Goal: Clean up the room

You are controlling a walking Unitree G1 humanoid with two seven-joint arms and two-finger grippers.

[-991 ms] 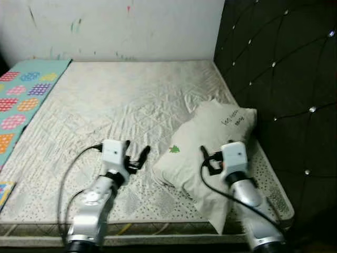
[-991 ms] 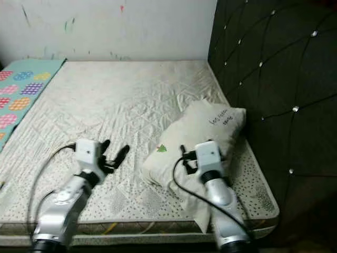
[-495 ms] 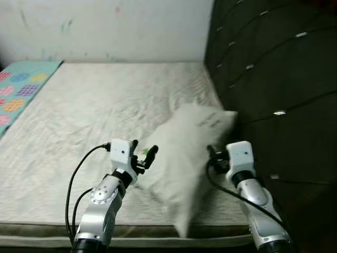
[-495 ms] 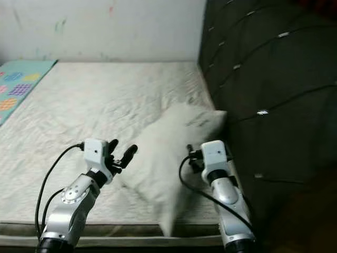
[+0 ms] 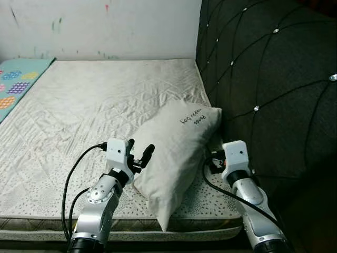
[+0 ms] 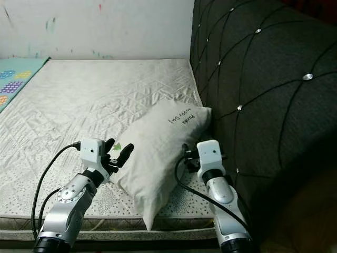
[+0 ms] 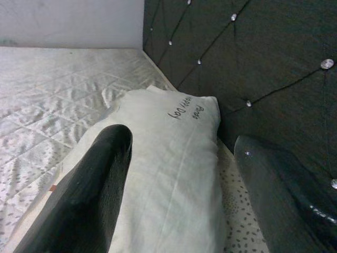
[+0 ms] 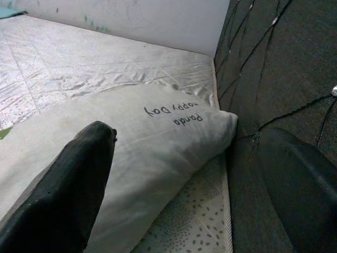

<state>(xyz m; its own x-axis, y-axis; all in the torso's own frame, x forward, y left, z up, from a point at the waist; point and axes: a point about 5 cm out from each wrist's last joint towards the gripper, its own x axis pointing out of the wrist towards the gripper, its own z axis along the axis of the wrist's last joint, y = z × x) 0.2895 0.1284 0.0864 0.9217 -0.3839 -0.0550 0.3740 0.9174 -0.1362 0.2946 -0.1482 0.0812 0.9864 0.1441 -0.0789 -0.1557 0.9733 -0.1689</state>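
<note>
— So, which step are we working on in this room tidy?

— We are judging it to be the pillow step. The pillow (image 5: 176, 147) is lying slantwise on the bed (image 5: 95, 100), in the lower middle of the head-camera frame, its lettered end pointing up and right toward the dark tufted headboard (image 5: 263, 79) and its other corner hanging over the near edge of the mattress.

— And where are our tools sitting?

— The left tool (image 5: 138, 156) is hovering at the pillow's left edge, fingers spread wide and gripping nothing; its wrist camera is looking straight along the pillow between the two fingers (image 7: 89, 195). The right tool (image 5: 212, 161) is waiting well above the bed, near the pillow's right side. Its wrist camera is showing the fingers (image 8: 68, 190) parted wide, also holding nothing.

— So we are bracketing it from both sides?

— Roughly, yes; whether either tool is actually touching the fabric, we cannot tell.

— What is the next move asking of us?

— Probably closing in on both flanks together, since soft stuffing is likely to sag from a single pinch, then squaring the pillow flat against the headboard.
</note>
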